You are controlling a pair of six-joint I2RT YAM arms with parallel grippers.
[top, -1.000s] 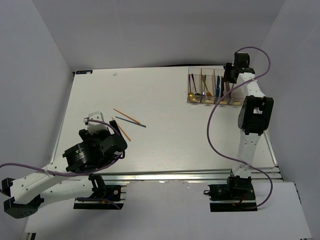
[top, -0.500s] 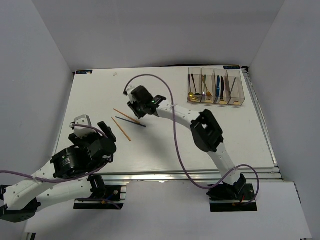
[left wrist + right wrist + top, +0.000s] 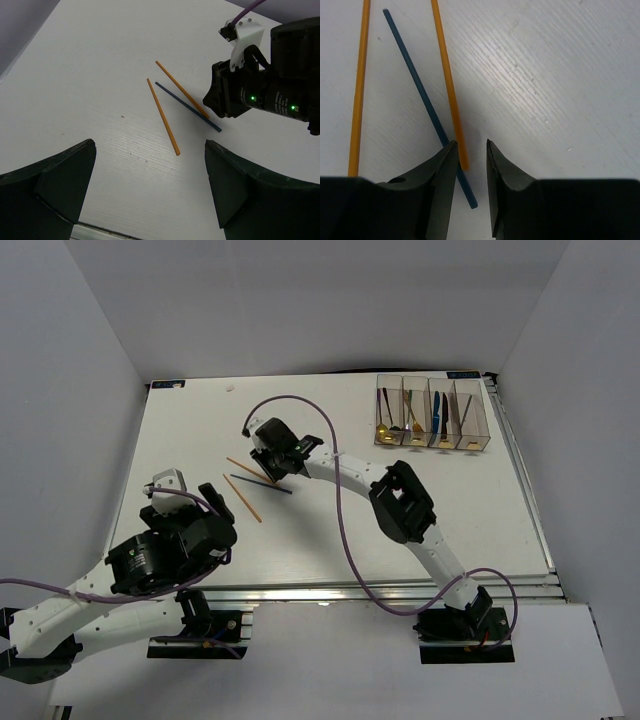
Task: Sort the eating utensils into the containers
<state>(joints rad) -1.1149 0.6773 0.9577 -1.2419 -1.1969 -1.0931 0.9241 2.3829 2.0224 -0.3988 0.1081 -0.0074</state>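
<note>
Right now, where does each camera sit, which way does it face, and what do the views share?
Top external: above and behind the bases, looking down on the table, both arms and the containers.
Left wrist: raised at near left, looking across the table past the open left hand toward the right arm.
Right wrist: close above the table, looking down between the fingers of the right hand.
Shared: both wrist views show the blue chopstick and two orange chopsticks.
</note>
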